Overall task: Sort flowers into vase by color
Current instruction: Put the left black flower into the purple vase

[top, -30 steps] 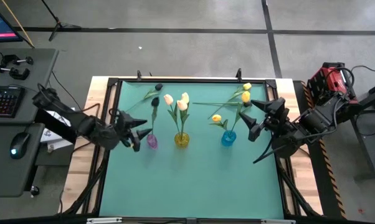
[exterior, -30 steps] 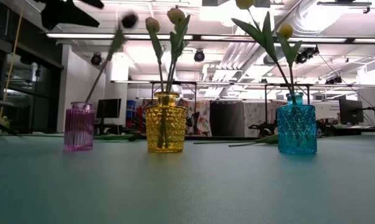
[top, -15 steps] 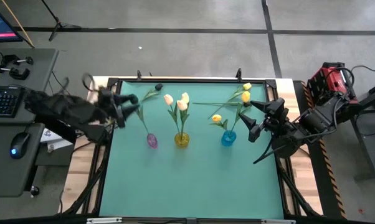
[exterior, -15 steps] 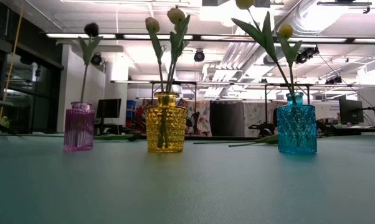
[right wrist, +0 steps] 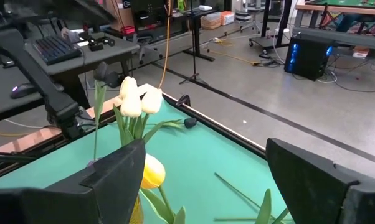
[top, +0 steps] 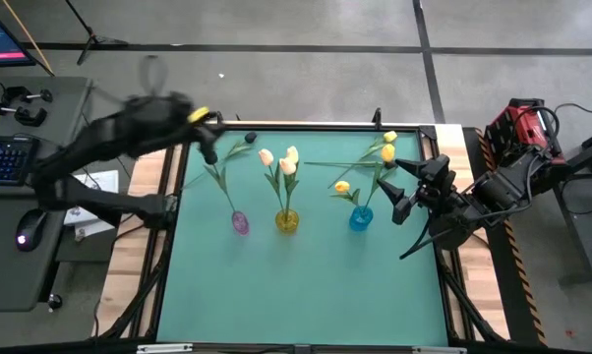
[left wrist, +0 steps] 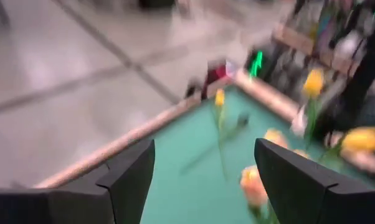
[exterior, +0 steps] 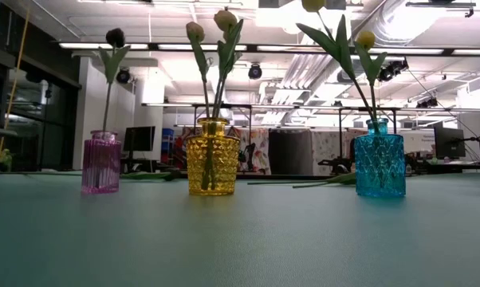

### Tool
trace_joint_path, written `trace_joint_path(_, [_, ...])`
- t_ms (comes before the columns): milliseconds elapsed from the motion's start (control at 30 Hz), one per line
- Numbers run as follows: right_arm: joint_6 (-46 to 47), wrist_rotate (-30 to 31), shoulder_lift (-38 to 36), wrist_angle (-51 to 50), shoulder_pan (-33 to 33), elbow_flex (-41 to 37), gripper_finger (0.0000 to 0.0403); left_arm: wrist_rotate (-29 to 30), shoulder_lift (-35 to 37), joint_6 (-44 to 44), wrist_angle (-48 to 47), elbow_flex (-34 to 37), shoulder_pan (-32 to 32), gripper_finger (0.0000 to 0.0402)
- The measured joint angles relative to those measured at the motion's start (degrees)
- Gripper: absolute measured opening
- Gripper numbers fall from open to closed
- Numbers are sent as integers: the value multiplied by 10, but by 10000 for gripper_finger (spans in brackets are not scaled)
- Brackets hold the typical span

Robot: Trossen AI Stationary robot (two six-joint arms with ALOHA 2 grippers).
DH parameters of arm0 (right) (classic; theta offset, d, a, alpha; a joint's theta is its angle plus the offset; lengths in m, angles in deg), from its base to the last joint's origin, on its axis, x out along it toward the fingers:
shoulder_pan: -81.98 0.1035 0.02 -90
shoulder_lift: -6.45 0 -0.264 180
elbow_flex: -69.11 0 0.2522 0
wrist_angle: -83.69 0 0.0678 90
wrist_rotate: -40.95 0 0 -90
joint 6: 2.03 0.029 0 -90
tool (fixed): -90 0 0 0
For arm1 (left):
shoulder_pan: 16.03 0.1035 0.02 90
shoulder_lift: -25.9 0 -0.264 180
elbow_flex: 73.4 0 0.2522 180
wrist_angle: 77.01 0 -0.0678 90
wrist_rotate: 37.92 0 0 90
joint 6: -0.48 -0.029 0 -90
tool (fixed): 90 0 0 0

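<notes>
Flower (exterior: pixel 115 37) upright in pink vase (exterior: pixel 101 163); left tool (top: pixel 209 149) open, empty.

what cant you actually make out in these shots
- Left gripper: motion-blurred in the high view, above the frame in the low view.
- Left wrist view: blurred, so the flower heads show only as smears.
- Loose black tulip at the mat's far edge: too small for detail.
- Stems inside the yellow vase: obscured by patterned glass.
</notes>
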Motion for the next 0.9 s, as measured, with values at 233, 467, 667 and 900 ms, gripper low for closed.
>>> trace_joint_path(233, [0,0,0,6,0,0,321,-79,-96,-62,5,0,177,264])
trace_joint_path(467, [0,0,0,6,0,0,321,-157,-182,-42,11,0,390,264])
trace_joint_path(667, [13,0,0,6,0,0,321,-184,-277,-27,-14,28,450,264])
trace_joint_path(900, [32,0,0,7,0,0,321,-179,-367,-41,-41,69,443,264])
